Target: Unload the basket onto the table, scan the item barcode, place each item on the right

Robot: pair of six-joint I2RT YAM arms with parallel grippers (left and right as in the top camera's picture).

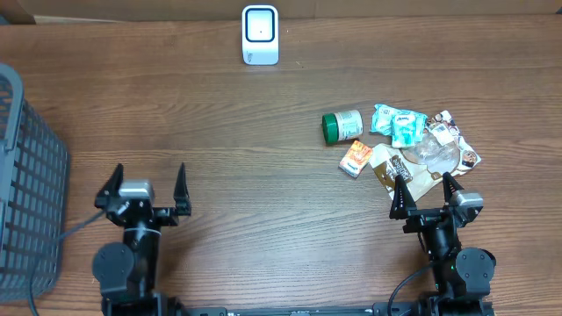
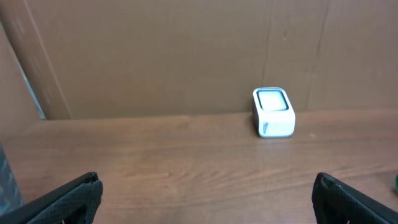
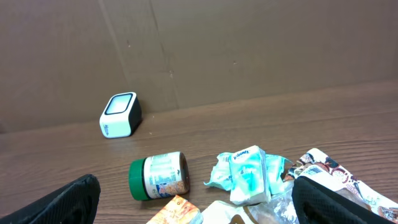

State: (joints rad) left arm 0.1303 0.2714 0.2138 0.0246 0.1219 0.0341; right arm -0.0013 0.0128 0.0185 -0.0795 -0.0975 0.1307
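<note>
A white barcode scanner (image 1: 260, 35) stands at the far edge of the wooden table, also seen as the scanner (image 2: 273, 112) and the scanner (image 3: 120, 115). A pile of items lies at the right: a green-lidded jar (image 1: 342, 125) on its side, a teal tissue pack (image 1: 399, 125), a small orange box (image 1: 356, 159) and printed wrappers (image 1: 443, 145). The jar (image 3: 158, 175) and tissue pack (image 3: 247, 175) show in the right wrist view. My right gripper (image 1: 425, 192) stands open just in front of the pile, holding nothing. My left gripper (image 1: 146, 183) stands open at the near left, empty.
A grey plastic basket (image 1: 25, 175) stands at the table's left edge. A brown cardboard wall (image 2: 186, 56) runs behind the table.
</note>
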